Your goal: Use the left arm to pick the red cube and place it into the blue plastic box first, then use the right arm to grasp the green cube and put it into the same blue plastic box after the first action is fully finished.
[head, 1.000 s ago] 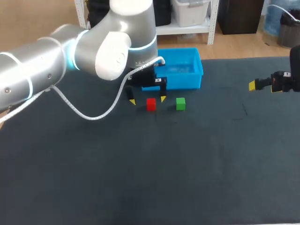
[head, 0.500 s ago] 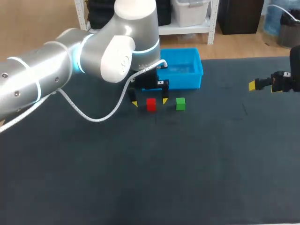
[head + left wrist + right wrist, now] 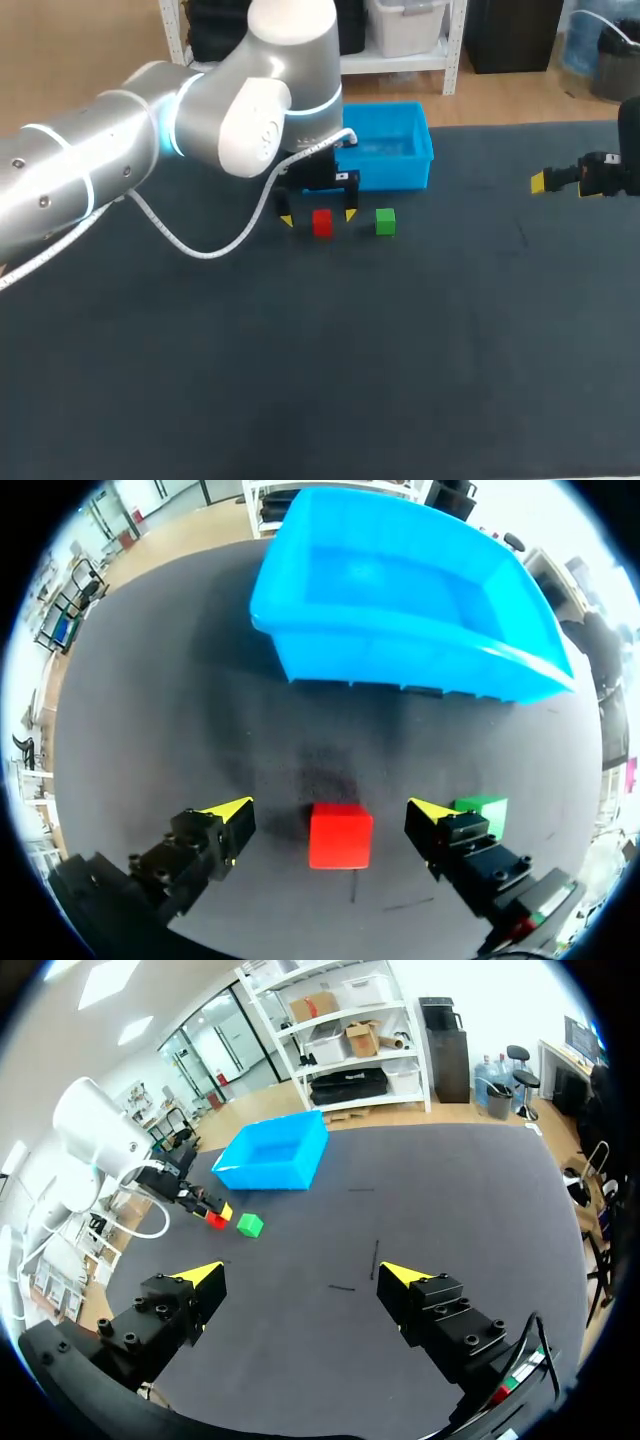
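Two fingers of the left gripper stand wide apart with the red cube on the table between them, touching neither; the blue box lies just ahead, and the green cube sits just outside one finger. Against the frame one second earlier, this gripper has settled slightly lower around the cube. The right gripper, also wide open, is unmoved, well apart.

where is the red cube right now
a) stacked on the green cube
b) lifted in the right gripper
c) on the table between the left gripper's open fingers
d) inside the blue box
c: in the left wrist view the red cube sits on the table, with the left gripper astride it and a gap between the cube and each of the fingers.
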`<state>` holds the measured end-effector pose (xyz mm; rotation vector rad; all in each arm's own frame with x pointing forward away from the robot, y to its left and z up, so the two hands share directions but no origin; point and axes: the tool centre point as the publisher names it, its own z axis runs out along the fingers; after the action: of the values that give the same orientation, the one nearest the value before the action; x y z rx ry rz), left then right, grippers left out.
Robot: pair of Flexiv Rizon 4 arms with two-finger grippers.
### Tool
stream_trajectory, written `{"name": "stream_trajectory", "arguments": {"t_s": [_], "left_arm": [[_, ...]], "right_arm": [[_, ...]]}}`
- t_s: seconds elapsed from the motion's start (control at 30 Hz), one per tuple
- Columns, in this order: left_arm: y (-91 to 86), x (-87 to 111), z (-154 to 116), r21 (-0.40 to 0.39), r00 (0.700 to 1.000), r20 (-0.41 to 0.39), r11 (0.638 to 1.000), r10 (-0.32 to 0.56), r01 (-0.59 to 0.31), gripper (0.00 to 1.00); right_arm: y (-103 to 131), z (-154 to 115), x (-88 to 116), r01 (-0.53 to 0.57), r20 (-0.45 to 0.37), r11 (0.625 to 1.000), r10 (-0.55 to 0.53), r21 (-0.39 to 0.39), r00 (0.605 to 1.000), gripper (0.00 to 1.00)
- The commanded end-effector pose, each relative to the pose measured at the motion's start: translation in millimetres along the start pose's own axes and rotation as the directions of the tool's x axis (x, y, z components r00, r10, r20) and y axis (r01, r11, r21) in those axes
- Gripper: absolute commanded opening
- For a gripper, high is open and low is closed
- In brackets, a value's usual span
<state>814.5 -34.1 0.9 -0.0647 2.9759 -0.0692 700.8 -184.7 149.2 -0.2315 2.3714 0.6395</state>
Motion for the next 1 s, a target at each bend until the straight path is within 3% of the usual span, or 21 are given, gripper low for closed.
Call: {"name": "stream_trajectory", "arguments": {"t_s": [0.03,0.17,0.2,0.23,0.27,0.33,0.37,1.0], "left_arm": [[-1.4,-4.2,2,-0.006,1.000,-0.008,1.000,0.000,0.000,1.00],[-1.5,-2.4,7,-0.014,1.000,-0.015,1.000,-0.004,0.004,1.00],[-1.7,-2.0,7,-0.014,1.000,-0.015,1.000,-0.003,0.003,0.96],[-1.8,-1.2,9,-0.016,1.000,-0.015,1.000,-0.004,0.003,0.81],[-2.0,-0.4,11,-0.018,1.000,-0.014,1.000,-0.004,0.004,0.46],[-2.2,0.0,12,-0.018,1.000,-0.014,1.000,-0.005,0.005,0.22],[-2.3,0.0,12,-0.018,1.000,-0.011,1.000,-0.007,0.007,0.00],[-5.4,-1.3,2,-0.007,1.000,0.022,1.000,0.011,-0.011,0.00]], "right_arm": [[-1,0,0,0.001,-0.001,1.000,-0.001,-0.001,1.000,1.00],[-1,0,0,0.001,-0.001,1.000,-0.001,-0.001,1.000,1.00],[-1,0,0,0.001,-0.001,1.000,-0.001,-0.001,1.000,1.00],[-1,0,0,0.001,-0.001,1.000,-0.001,-0.001,1.000,1.00],[-1,0,0,0.001,-0.001,1.000,-0.001,-0.001,1.000,1.00],[-1,0,0,0.001,-0.001,1.000,-0.001,-0.001,1.000,1.00],[-1,0,0,0.001,-0.001,1.000,-0.001,-0.001,1.000,1.00],[-1,0,0,0.001,-0.001,1.000,-0.001,-0.001,1.000,1.00]]}}
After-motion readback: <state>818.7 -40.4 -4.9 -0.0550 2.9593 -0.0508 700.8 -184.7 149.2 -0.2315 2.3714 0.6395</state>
